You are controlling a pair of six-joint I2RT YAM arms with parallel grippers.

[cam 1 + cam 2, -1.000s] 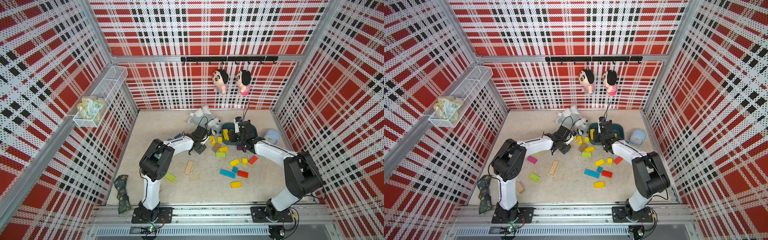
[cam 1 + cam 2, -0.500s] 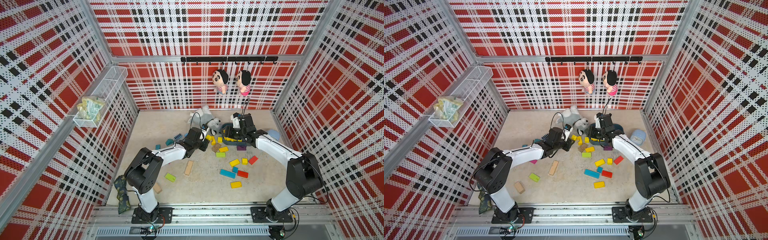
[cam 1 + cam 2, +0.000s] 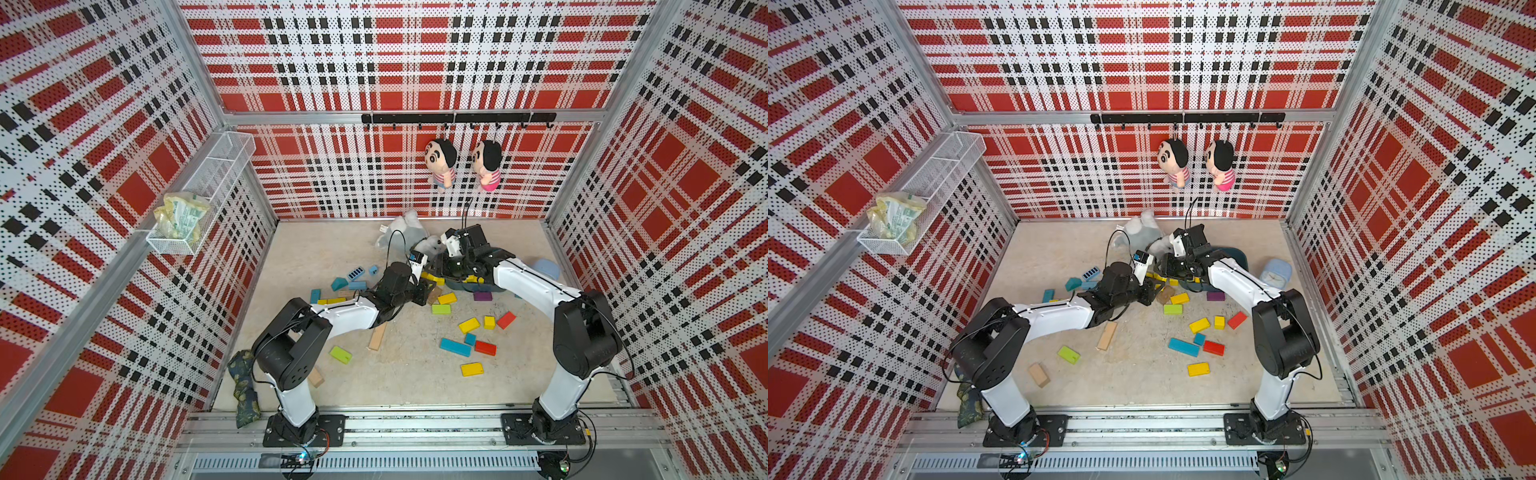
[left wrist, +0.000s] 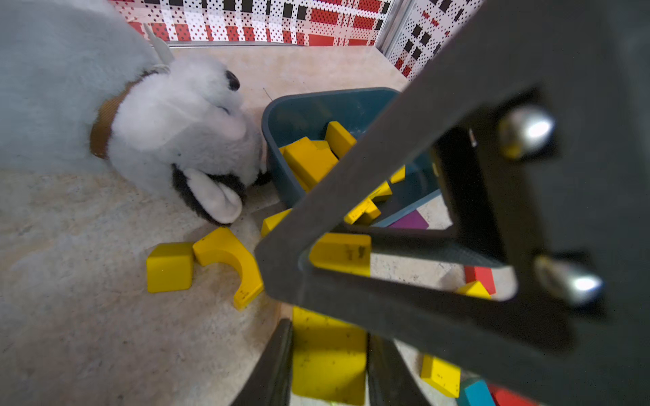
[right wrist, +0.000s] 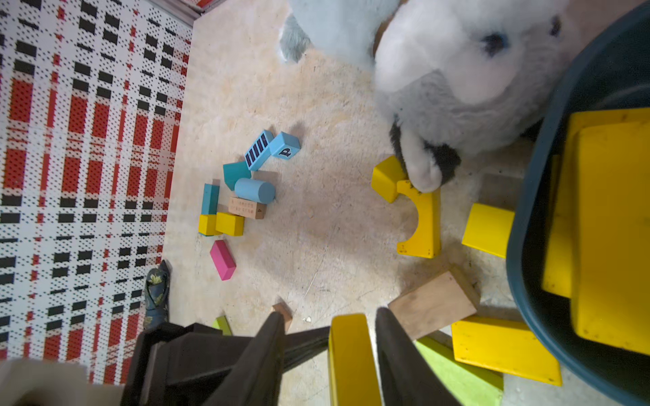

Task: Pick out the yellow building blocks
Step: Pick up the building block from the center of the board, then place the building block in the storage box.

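R gripper (image 5: 329, 314) jaws apart w/ yellow bar (image 5: 351, 358) btwn em; plush (image 5: 457, 70) ear touching yellow arch (image 5: 424, 225), blue bin (image 5: 520, 246) on the right.

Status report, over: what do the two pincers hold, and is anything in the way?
Left pincer shut on a yellow block. Right pincer astride a yellow bar, grip unclear. Plush dog ear against the yellow arch; pincers crowded together.

One flat yellow brick (image 4: 329, 365) is clamped in my left end effector (image 4: 329, 334); a yellow bar (image 5: 351, 358) sits betw. the fingers of my right end effector (image 5: 330, 316). A yellow pile (image 4: 309, 161) lies in the blue bin (image 4: 278, 119). On the table (image 3: 316, 249): cube (image 4: 170, 267) touching arch (image 4: 228, 256) beside the bin, plus loose bricks (image 3: 472, 369) nearer my base, a pair (image 5: 229, 224) on my L side.
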